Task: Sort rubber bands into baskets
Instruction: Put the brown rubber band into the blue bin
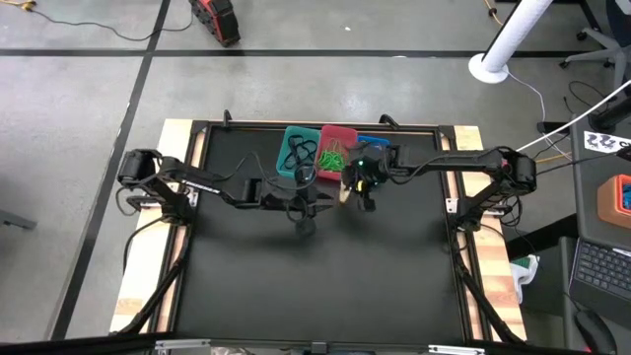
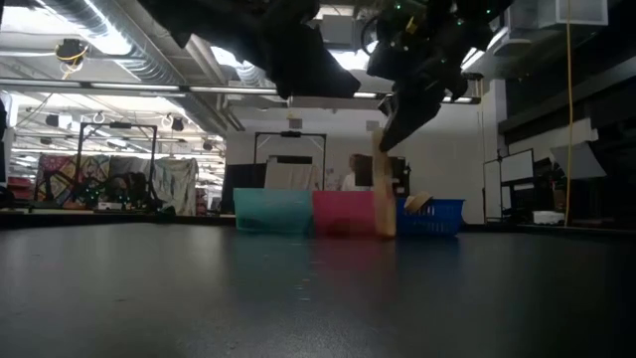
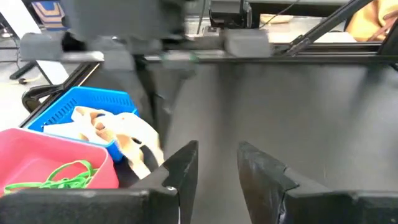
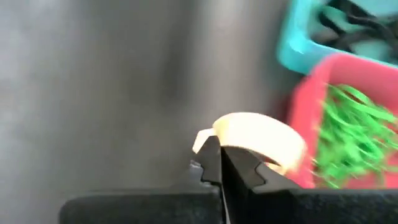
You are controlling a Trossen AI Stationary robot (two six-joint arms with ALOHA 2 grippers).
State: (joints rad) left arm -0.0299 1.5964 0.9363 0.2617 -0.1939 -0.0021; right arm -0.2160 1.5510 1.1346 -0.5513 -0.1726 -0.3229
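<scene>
Tan rubber band [image 4: 258, 140], a wide pale loop, pinched between the closed fingers of the right gripper [image 4: 221, 165]; in the low view it hangs down as a pale strip [image 2: 384, 194] in front of the red/pink basket's right end, its lower end at about table level. Whether it touches the table I cannot tell.

Three baskets stand side by side at the far middle of the black table [image 1: 325, 276]: teal basket [image 1: 287, 150] with black bands [image 1: 301, 153], red/pink basket [image 1: 345, 132] with bright green bands [image 1: 334, 156], blue basket [image 1: 376, 144] with tan bands [image 3: 118, 127], one of them drooping over its near wall in the left wrist view.

The right gripper hovers just at the near edge of the red/pink and blue baskets; its arm partly covers the blue basket from above.

Left gripper [image 3: 217, 171] sits just beside the teal basket on the near side, above the table, fingers [image 3: 183, 168] apart with a narrow gap, nothing between them.

Beyond the table: white post [image 1: 508, 44], black cables on the floor, a laptop [image 1: 601, 266] at the right.
</scene>
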